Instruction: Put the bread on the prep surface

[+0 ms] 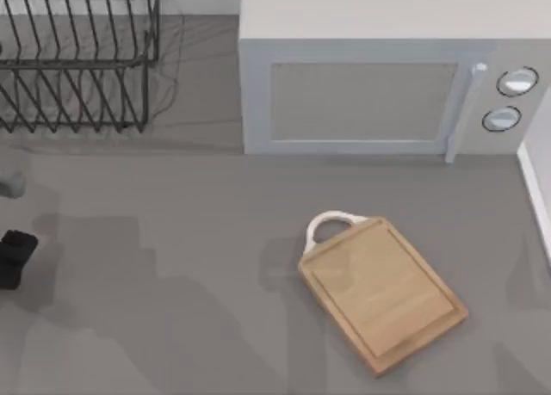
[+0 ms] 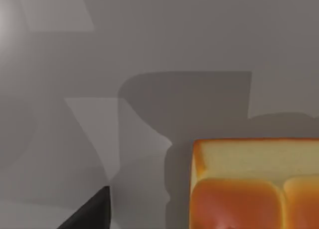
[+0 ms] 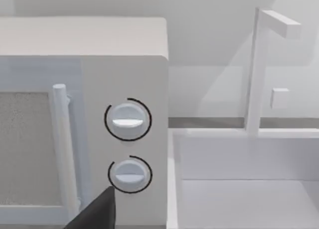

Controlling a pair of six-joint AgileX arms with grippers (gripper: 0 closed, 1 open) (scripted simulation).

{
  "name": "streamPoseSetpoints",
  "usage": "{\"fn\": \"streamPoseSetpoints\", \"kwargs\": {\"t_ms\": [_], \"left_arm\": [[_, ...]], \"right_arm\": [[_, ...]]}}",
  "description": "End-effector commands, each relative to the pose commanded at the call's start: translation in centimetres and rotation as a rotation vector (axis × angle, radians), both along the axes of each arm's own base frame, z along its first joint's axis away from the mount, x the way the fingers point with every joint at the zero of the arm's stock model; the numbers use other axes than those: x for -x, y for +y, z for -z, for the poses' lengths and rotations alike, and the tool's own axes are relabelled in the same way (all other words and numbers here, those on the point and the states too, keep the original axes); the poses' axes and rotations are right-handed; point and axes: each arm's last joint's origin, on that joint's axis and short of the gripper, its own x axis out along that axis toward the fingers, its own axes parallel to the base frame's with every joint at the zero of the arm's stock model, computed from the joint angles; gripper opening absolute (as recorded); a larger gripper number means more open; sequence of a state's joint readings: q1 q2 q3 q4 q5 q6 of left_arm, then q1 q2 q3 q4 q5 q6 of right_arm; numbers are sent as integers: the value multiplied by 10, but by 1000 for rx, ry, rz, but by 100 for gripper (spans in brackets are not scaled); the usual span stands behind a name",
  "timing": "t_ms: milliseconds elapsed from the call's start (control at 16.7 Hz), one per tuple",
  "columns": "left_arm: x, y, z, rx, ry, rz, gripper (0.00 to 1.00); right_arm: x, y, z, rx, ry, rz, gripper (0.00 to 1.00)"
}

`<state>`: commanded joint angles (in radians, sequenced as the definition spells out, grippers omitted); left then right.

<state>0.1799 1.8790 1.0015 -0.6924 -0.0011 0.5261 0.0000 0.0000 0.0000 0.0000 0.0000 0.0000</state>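
Barely begun: bread (image 2: 254, 186) sits on grey countertop (image 1: 172, 283) under left gripper (image 1: 13, 257) at far left, jaw state unreadable. Cutting board (image 1: 383, 292) right of centre, bare. Grasp and transfer remain.

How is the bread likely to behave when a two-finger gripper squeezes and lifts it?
The bread looks like a soft, domed pull-apart loaf, so it would probably compress under firm pinching. Its scored segments might tear apart if gripped by one lobe. The flat pale side and blocky shape suggest it won't roll on the countertop.
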Motion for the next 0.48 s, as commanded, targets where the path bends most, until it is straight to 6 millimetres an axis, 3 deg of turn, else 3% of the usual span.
{"fn": "streamPoseSetpoints", "kwargs": {"t_ms": [480], "left_arm": [[0,0,0,0,0,0,40]], "right_arm": [[0,0,0,0,0,0,100]]}}
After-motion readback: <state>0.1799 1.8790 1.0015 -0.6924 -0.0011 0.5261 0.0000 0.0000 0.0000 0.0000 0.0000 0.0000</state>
